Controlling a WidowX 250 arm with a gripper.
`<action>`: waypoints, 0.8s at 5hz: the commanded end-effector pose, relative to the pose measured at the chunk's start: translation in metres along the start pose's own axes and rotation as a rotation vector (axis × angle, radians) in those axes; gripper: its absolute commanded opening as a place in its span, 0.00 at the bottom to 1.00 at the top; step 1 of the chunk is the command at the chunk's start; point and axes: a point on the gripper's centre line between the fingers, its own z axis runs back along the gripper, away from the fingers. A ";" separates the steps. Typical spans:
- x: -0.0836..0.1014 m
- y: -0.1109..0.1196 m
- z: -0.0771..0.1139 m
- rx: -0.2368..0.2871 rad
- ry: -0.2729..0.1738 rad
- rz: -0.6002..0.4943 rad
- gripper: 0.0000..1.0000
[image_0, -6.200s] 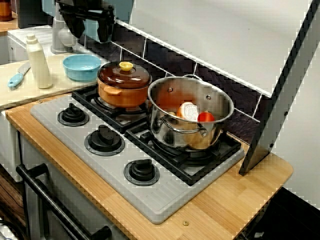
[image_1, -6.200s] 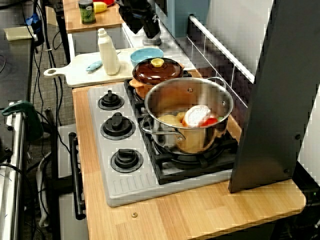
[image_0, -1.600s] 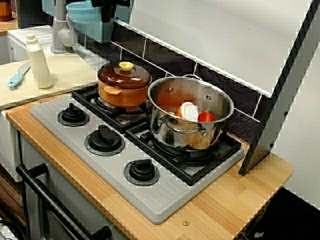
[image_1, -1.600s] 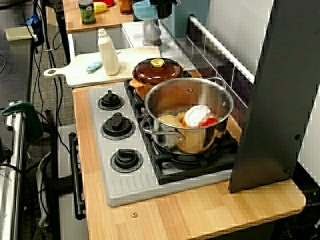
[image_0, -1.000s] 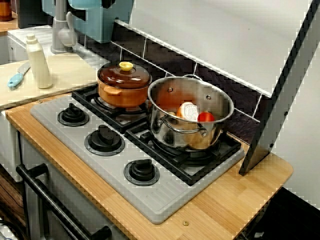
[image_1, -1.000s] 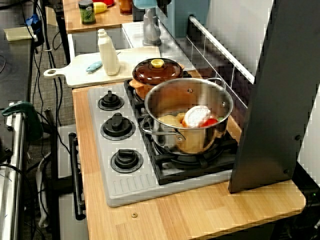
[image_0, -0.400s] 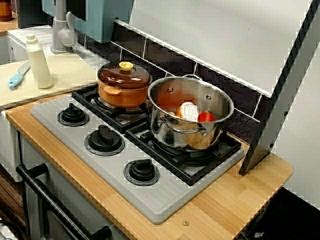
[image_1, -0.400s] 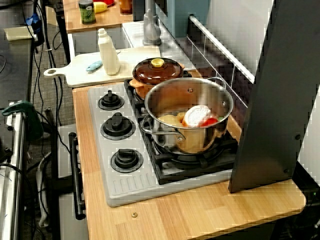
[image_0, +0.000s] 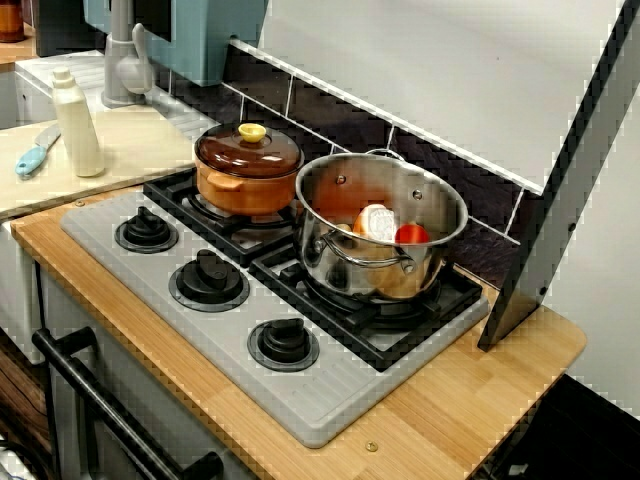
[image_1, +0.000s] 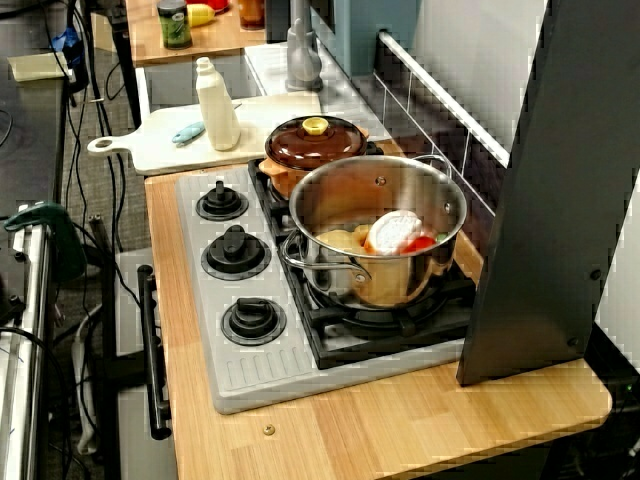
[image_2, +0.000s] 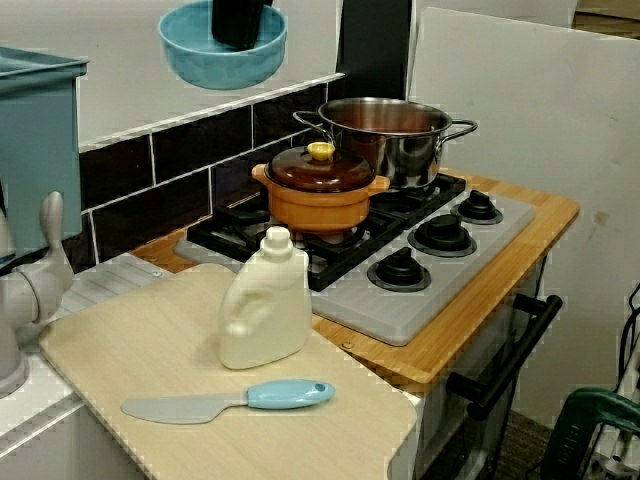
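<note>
Teal and boxy, a cabinet (image_2: 40, 130) fills the far left of the view from the side, well left of the orange casserole pot with a brown lid (image_2: 320, 195), our landmark. Below the cabinet stands a grey tap (image_2: 30, 290). Left of and in front of the pot lies a pale cutting board (image_2: 150, 350), with a light blue-handled knife with a grey blade (image_2: 225, 400) on it.

High above and left of the pot, a pale blue round bowl (image_2: 222, 60) hangs in the air. The dark end effector (image_2: 240, 22) comes down into it from the top edge. The bowl's wall hides its fingertips, yet it holds the bowl, which touches nothing else.

An upright cream plastic bottle (image_2: 265, 315) stands on the board, just left of the pot. The pot sits on a grey gas stove (image_2: 465, 258). Close to its right stands a shiny steel stockpot (image_2: 385, 135). The view from the stove's front shows a white round thing (image_0: 378, 222) and a red one (image_0: 411, 235) inside it. The stove rests on a light wooden bench (image_2: 480, 295).
</note>
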 end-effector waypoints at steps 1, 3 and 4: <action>-0.017 0.000 0.030 -0.008 -0.074 -0.019 0.00; -0.030 -0.005 0.034 -0.019 -0.071 -0.041 0.00; -0.030 -0.006 0.033 -0.027 -0.060 -0.035 0.00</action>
